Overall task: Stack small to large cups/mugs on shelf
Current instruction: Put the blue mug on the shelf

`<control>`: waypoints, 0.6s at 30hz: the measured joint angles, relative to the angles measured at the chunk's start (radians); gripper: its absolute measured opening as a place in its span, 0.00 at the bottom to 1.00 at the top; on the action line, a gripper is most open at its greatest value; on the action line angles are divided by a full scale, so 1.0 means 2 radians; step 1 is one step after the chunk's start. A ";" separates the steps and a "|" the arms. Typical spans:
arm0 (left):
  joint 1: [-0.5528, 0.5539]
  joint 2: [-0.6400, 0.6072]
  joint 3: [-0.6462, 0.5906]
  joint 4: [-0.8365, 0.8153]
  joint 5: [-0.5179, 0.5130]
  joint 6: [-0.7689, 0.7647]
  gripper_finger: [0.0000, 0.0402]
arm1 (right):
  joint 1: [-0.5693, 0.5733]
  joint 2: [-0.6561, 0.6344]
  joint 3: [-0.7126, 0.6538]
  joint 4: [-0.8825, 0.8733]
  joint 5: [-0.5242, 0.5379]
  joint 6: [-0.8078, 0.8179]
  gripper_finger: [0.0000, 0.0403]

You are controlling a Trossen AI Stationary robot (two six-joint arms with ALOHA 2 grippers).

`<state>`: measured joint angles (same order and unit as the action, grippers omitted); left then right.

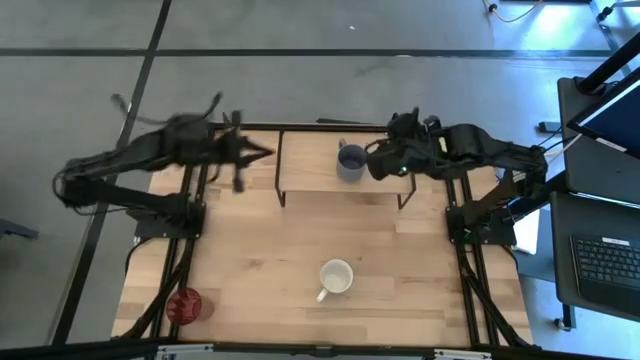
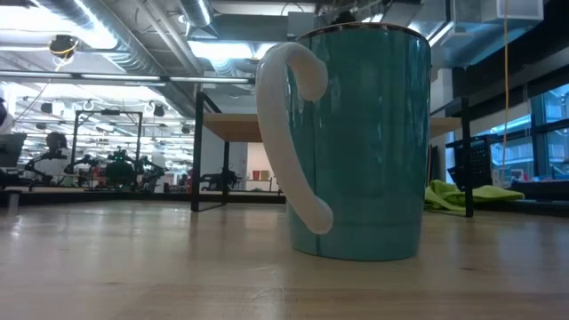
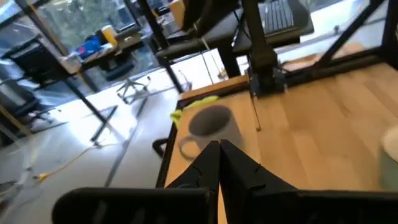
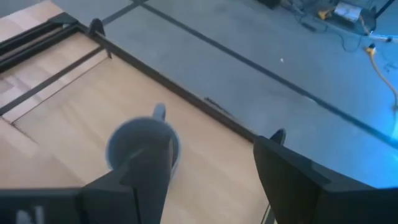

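Light-wood table (image 1: pixel 400 250) fills centre frame in the high view, the shelf (image 1: pixel 320 165) at its upper middle. 2 arms reach in at upper left and upper right. Right gripper (image 1: pixel 372 160), jaws part open, sits at the grey mug (image 1: pixel 350 160) on the shelf's right part; 1 finger (image 4: pixel 146 171) overlaps the mug's rim, contact unclear. Left gripper (image 1: pixel 262 152), fingers pressed shut on nothing, hovers just left of the shelf. Teal mug (image 1: pixel 335 278) stands lower centre; red tumbler (image 1: pixel 187 305) lower left.
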<state>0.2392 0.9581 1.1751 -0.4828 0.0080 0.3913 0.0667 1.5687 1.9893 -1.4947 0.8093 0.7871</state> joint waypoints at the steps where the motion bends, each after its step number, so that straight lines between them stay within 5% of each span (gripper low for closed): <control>1: 0.027 0.018 0.000 0.013 0.031 0.001 0.01 | 0.003 0.000 0.000 -0.005 -0.001 0.007 0.56; 6: 0.110 0.131 -0.001 0.092 0.177 -0.024 0.00 | 0.005 0.000 0.000 -0.030 -0.012 0.050 0.56; 11: 0.134 0.218 0.013 0.154 0.209 -0.035 0.01 | 0.004 0.000 0.000 -0.039 -0.008 0.107 0.56; 18: 0.178 0.328 0.110 0.151 0.264 -0.021 0.01 | -0.011 0.000 -0.007 -0.037 -0.002 0.150 0.56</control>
<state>0.5952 1.6141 1.3951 -0.1807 0.5363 0.3490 0.0439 1.5677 1.9744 -1.5692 0.8047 1.0880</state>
